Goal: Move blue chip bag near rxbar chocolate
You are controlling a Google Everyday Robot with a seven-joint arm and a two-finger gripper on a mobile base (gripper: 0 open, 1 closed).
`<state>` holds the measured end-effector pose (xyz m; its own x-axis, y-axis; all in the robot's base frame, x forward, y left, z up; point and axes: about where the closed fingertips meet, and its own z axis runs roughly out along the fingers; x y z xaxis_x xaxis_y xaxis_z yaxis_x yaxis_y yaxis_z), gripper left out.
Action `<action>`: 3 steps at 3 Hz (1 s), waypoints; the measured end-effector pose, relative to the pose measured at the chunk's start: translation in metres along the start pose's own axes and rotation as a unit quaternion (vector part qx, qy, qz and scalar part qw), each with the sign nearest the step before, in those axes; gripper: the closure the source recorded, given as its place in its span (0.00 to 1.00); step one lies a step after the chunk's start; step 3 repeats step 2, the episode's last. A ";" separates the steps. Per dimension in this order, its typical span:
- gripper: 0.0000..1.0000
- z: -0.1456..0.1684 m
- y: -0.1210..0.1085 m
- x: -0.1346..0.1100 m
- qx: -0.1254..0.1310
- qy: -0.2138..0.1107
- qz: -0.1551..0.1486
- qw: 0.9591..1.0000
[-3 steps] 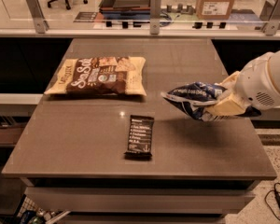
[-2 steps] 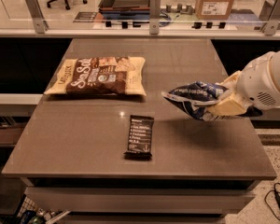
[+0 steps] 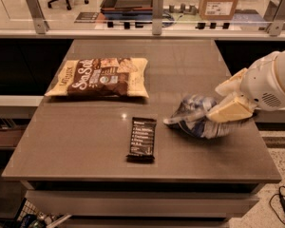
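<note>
The blue chip bag [image 3: 195,114] is a crumpled shiny dark-blue bag at the right of the table, a short way right of the rxbar chocolate [image 3: 142,138]. The rxbar is a flat black wrapper with white text near the table's front middle. My gripper [image 3: 223,106] comes in from the right on a white arm and is opening over the right end of the blue chip bag. The bag's left tip points toward the bar, a small gap apart from it. I cannot tell whether the bag touches the tabletop.
A large cream-and-brown "Sea Salt" bag [image 3: 100,77] lies at the back left of the brown table [image 3: 76,146]. A glass barrier with metal posts [image 3: 156,8] runs along the far edge. The table's right edge is under my arm.
The gripper has opened and the blue chip bag has shifted slightly lower and toward the table front. The rxbar and the large bag have not moved.
</note>
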<state>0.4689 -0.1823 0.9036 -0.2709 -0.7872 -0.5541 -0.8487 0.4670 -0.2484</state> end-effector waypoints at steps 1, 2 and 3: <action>0.00 -0.001 0.001 -0.002 0.001 0.000 -0.002 1.000; 0.00 -0.001 0.001 -0.002 0.001 0.000 -0.002 1.000; 0.00 -0.001 0.001 -0.002 0.001 0.000 -0.002 1.000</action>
